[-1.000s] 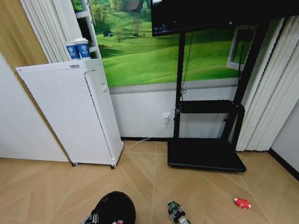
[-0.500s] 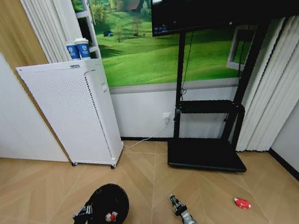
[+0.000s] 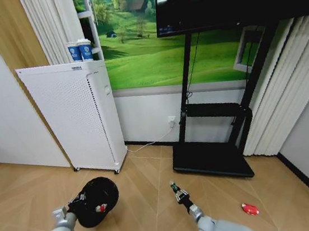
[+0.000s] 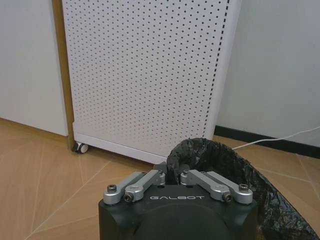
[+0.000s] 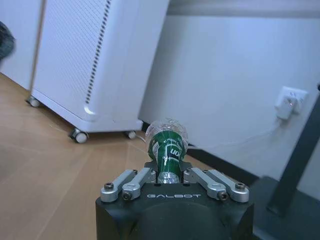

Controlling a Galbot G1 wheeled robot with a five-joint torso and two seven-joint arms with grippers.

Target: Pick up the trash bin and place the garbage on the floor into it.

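Left gripper clamping trash bin rim, right gripper gripping bottle — both aloft

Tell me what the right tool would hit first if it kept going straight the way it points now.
The right tool, shut on the bottle, points toward the white wall beside the white perforated unit. Nothing shows between, so probably the wall near its baseboard; depth is unclear.

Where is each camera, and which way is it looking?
Head view: on the robot's head, facing down at floor; both arms show, left gripper holding trash bin, right gripper.
Left wrist view: on left arm, facing white perforated unit.
Right wrist view: on right arm, facing bottle.
All share the unit.
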